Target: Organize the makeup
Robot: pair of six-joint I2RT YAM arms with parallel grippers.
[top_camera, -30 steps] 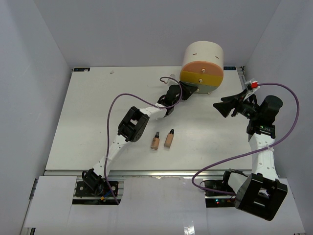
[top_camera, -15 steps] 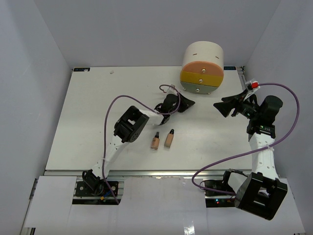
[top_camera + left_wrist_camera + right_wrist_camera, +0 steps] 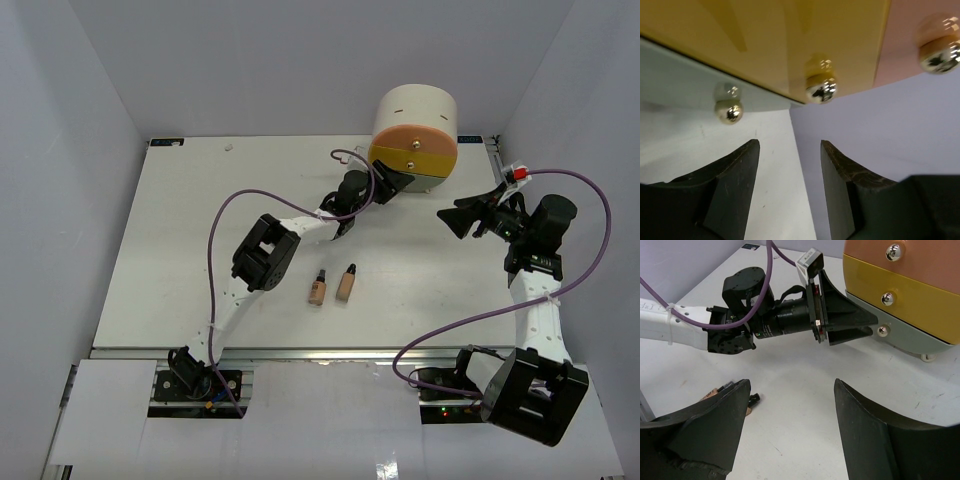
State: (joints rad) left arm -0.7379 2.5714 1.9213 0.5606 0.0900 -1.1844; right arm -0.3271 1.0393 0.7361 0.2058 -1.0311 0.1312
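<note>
The left pincer [image 3: 790, 150] gapes empty just short of the drawer unit [image 3: 413, 125]. Its tips face the gold knobs [image 3: 821, 90] of the grey drawer [image 3: 680, 75] and the yellow drawer [image 3: 765, 35], likely to pull one open for storage. The right pincer [image 3: 790, 390] hangs open and empty alongside, and the two beige bottles [image 3: 317, 287] lie on the tabletop [image 3: 180, 230], well apart from both.

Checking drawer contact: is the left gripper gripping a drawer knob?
No; the left gripper is open, the grey drawer's knob beyond its fingertips.
</note>
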